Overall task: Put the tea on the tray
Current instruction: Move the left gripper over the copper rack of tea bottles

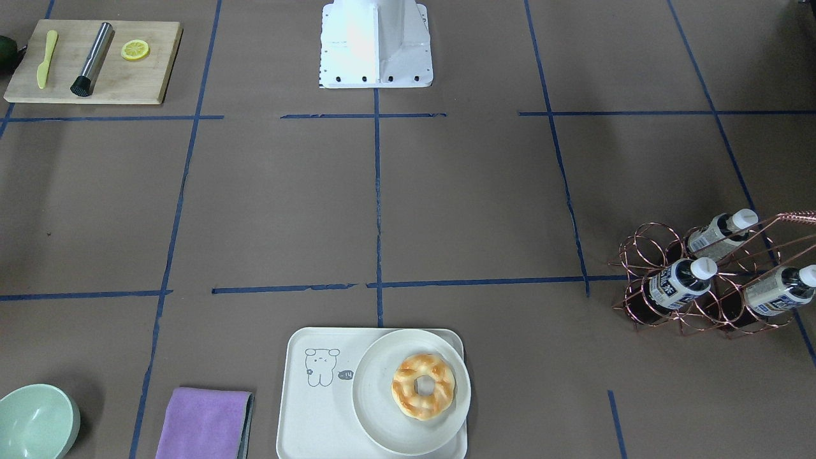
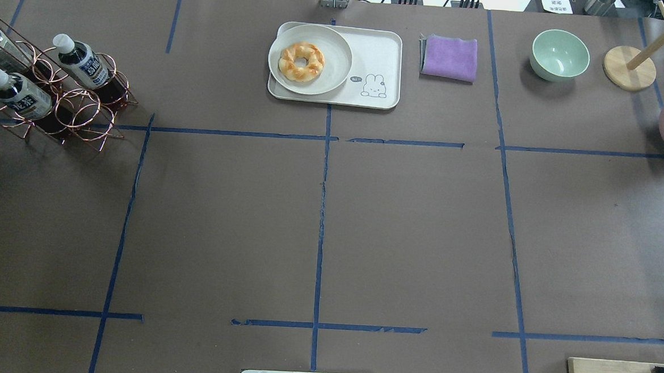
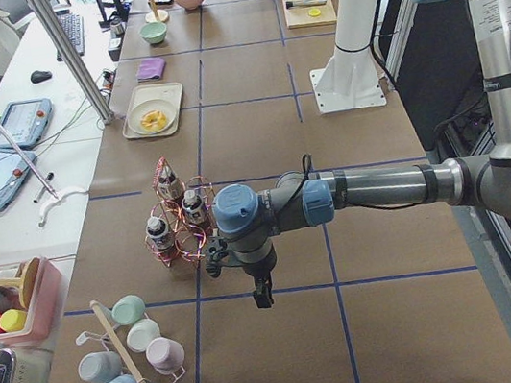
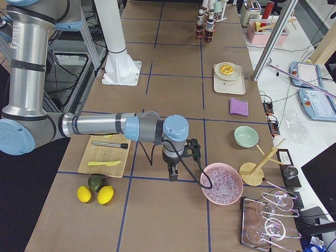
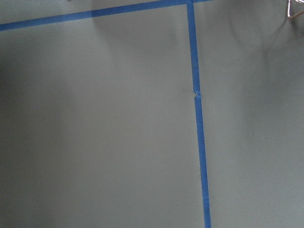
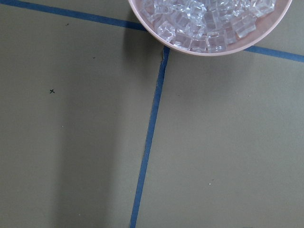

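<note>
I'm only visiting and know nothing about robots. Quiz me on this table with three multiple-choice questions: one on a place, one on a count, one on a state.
1. Where are the tea bottles?
A. in the copper wire rack
B. in a cardboard box
C. in a bucket

2. How many tea bottles are there?
A. two
B. three
C. five

3. What does the tray hold right now?
A. a plate with a ring pastry, no tea
B. one tea bottle alone
C. nothing

Answers:
1 A: every bottle leans in the rack's wire rings.
2 B: three white caps show.
3 A: only the plate and pastry sit on the tray.
</note>
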Robot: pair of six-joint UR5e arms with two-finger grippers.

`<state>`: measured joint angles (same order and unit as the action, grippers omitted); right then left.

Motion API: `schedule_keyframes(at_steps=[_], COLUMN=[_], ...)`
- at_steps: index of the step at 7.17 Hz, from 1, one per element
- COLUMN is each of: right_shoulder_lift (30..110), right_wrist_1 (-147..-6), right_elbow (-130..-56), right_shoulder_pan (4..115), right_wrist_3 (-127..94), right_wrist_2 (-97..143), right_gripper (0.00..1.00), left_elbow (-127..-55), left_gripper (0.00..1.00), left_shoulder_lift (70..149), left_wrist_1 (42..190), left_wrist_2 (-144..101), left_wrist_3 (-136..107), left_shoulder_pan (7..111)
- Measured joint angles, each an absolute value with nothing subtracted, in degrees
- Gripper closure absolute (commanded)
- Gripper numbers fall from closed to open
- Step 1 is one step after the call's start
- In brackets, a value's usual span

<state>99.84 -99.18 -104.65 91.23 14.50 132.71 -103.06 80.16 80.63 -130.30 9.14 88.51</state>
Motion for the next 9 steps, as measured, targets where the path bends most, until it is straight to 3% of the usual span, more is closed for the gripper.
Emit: schedule_keyframes(at_steps=[5,9], right_shoulder_lift=[99.8,99.8], right_wrist_1=[-99.2,-99.2], right_elbow=[-104.6,-104.6], right_shoulder_pan=[91.2,91.2], right_wrist_3=[14.5,14.5], right_wrist_2=[132.7,132.7], right_gripper=[0.00,0.00], left_elbow=[-104.1,-105.3], left_gripper=[0.00,0.00], left_shoulder_lift=[80.5,86.3], left_wrist_1=[80.8,84.4], left_wrist_2=[-130.3,-130.5], left_wrist_3=[9.4,9.1], left_shoulder_pan=[88.4,88.5])
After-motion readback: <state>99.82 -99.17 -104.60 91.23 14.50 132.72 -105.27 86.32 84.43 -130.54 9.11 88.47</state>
